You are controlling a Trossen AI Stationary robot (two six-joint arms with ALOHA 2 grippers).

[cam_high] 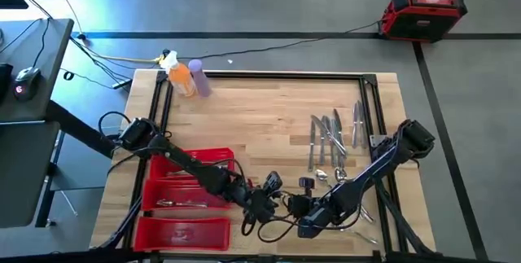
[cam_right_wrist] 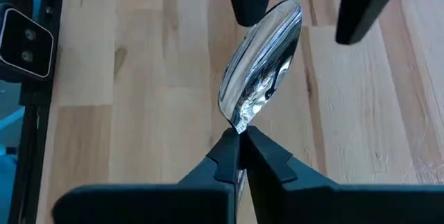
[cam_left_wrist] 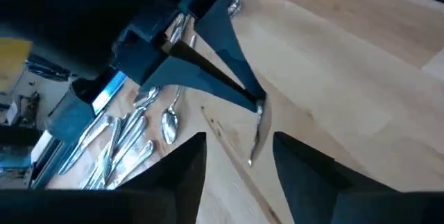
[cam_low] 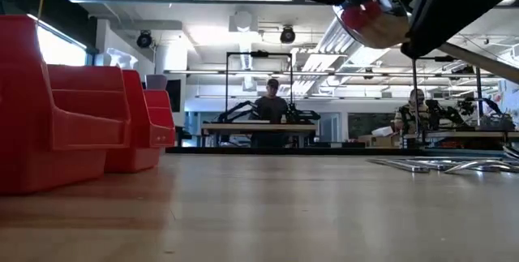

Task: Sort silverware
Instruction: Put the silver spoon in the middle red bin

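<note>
A light, stiff, slippery spoon (cam_right_wrist: 262, 61) is held above the table's near middle, pinched at its neck by the right gripper (cam_right_wrist: 240, 144), while the left gripper (cam_left_wrist: 239, 154), fingers apart, is poised opposite, best taken by the bowl's edges.

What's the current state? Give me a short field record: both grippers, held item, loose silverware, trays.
right gripper: shut on the spoon, raised over the table's front middle
left gripper: open, facing the spoon, nothing held
loose silverware: on the table's right side
red trays: front left, some pieces inside
bottles: back left corner
</note>
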